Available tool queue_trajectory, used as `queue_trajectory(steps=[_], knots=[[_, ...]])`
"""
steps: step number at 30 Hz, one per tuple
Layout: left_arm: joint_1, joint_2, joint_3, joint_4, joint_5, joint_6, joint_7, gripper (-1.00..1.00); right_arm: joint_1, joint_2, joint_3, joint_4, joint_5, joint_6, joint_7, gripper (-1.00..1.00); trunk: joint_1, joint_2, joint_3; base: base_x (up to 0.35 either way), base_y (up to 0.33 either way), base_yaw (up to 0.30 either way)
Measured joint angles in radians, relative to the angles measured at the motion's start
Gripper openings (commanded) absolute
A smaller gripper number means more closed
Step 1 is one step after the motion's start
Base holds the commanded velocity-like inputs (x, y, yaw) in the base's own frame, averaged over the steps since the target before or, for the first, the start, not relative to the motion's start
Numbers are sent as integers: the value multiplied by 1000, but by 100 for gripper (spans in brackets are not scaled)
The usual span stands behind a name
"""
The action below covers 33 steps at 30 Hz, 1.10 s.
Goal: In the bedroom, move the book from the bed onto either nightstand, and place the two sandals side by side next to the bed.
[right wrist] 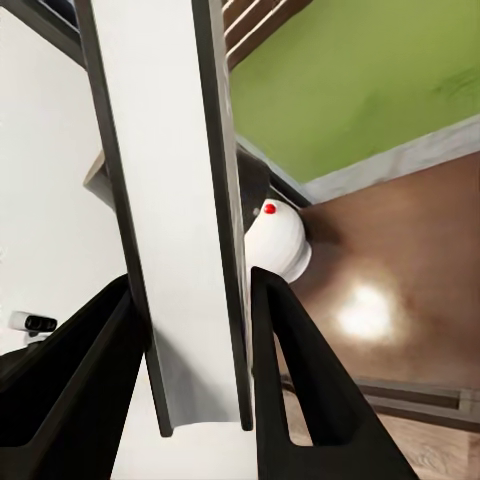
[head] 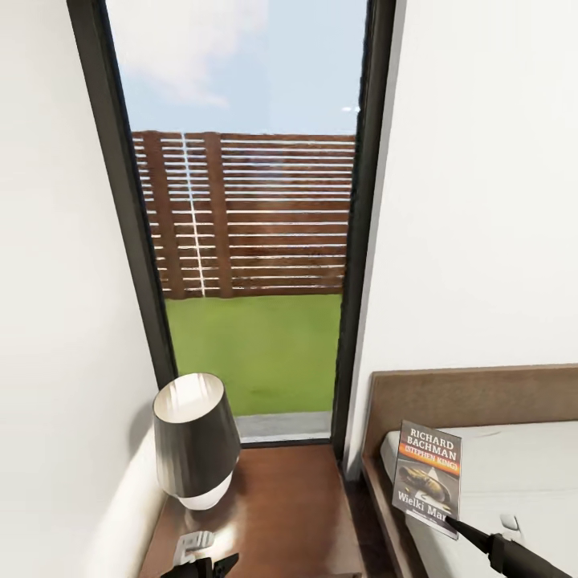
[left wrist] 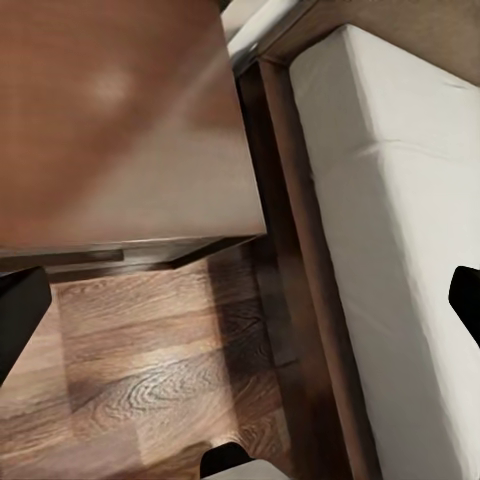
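The right gripper [right wrist: 195, 400] clamps the book [head: 427, 478] by its lower edge, holding it upright above the bed [head: 514, 474] near the headboard. The nightstand [head: 281, 506], carrying a lamp [head: 195, 440], stands just beside. The left gripper's [head: 201, 567] state cannot be told.

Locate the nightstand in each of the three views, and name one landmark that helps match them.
Head view: the nightstand sits at bottom centre-left, below the window, beside the bed.
Left wrist view: its glossy brown top is seen from above, with the bed alongside.
Right wrist view: its top lies beyond the held book.
Shared landmark: the lamp, whose white base stands on the nightstand.
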Motion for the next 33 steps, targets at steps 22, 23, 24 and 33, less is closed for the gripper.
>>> queue_trajectory(steps=[22, 23, 24, 33], knots=[[0, 0, 0, 1, 0, 0, 0, 100, 0, 0, 2, 0, 0, 0, 0, -100, 0, 0, 0, 0, 0, 213], [0, 0, 0, 1, 0, 0, 0, 100, 0, 0, 0, 0, 0, 0, 1, -100, 0, 0, 0, 0, 0, 49], [0, 0, 0, 1, 0, 0, 0, 100, 0, 0, 0, 0, 0, 0, 1, -100, 0, 0, 0, 0, 0, 39], [0, 0, 0, 1, 0, 0, 0, 100, 0, -3, -1, 0, 0, 0, 3, -100, 0, 0, 0, 0, 0, 7]])
